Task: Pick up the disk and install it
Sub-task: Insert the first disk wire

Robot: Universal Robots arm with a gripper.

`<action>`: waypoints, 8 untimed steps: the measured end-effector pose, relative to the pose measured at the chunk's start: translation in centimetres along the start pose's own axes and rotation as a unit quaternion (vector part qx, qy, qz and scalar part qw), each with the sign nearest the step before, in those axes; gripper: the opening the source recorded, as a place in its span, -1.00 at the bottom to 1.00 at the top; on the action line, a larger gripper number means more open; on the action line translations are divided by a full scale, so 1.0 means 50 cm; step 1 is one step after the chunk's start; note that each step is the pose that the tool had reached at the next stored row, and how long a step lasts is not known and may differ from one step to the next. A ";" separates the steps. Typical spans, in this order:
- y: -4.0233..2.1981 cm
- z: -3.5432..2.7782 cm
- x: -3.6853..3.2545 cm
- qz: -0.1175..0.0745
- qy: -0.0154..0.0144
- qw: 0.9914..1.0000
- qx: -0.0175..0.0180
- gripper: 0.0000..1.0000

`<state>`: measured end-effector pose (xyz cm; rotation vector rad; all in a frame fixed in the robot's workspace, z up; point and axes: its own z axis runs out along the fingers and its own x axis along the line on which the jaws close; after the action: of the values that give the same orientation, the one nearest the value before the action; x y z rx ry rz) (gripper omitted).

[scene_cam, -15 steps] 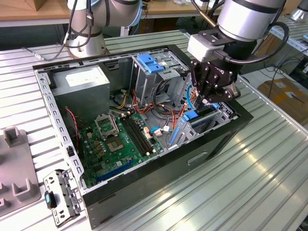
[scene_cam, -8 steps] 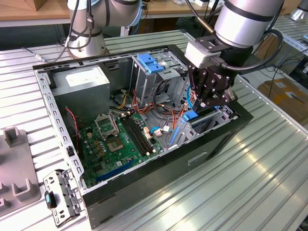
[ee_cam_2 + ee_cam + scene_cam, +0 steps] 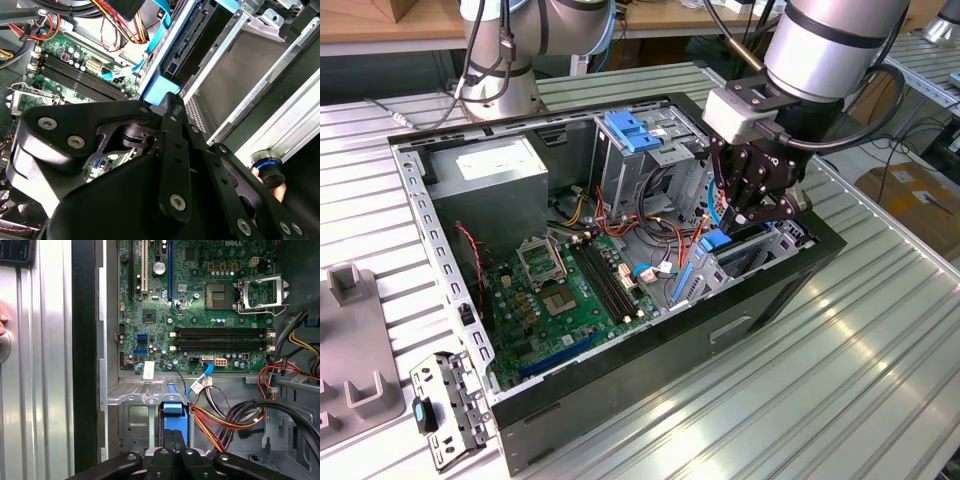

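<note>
The disk point(image 3: 175, 421) stood on its edge inside the drive cage point(image 3: 134, 415) of the open computer case point(image 3: 720, 335), so the picking up was done. The end effector point(image 3: 175, 454) was closed, held nothing and sat just at the disk's blue end. The installing looked nearly finished, but I could not tell if the disk was fully seated.

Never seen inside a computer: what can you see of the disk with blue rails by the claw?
The disk stands on edge in the metal drive cage, mostly hidden. Its blue plastic rail end and a dark connector edge show. The claw, shut, sits right at the blue end, seemingly touching it.
</note>
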<state>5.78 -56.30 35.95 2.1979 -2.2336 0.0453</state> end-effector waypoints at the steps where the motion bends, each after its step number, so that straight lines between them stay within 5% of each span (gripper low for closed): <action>1: 0.000 0.000 0.000 0.000 0.000 1.000 0.000 -0.79; 5: -0.001 0.001 0.000 0.000 0.000 1.000 0.000 -0.79; 8: -0.017 0.001 0.000 0.000 0.000 1.000 0.000 -0.79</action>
<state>6.63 -56.31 35.90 2.1979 -2.2336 0.0452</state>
